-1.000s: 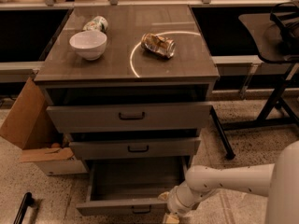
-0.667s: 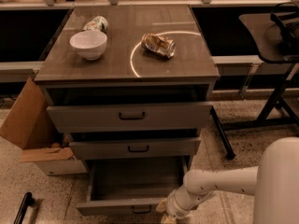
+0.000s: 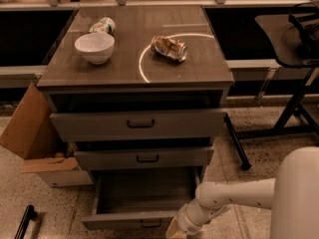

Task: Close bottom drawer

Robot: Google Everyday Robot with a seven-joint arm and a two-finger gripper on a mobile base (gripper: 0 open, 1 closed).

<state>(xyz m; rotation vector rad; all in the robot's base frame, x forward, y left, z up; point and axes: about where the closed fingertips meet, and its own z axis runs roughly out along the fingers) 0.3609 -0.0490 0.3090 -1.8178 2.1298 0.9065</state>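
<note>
- Since a second ago, the white arm (image 3: 239, 195) shows more of its bulky upper segment at the right edge, and the pincer (image 3: 175, 229) sits slightly lower and further left; the bottom drawer (image 3: 129, 221) is pulled out as before.
- Grey cabinet (image 3: 134, 86) fills the middle, its counter (image 3: 124, 66) marked by a bright curved reflection.
- Arm reaches in from the lower right, low along the floor.
- Top drawer (image 3: 99, 126) and middle drawer (image 3: 109, 159) each stand a little out.
- Bottom drawer is well open, its box visible beneath the middle drawer.
- Cardboard box (image 3: 30, 128) leans just beside the cabinet's left side.
- White bowl (image 3: 94, 48) stands on the counter's left, a tipped container (image 3: 102, 25) just behind it.
- Crushed can (image 3: 169, 48) lies to the right, apart from the bowl.
- Pincer is at the drawer front's right end, cut off by the frame's bottom edge; it is nearly shut and still closing.
</note>
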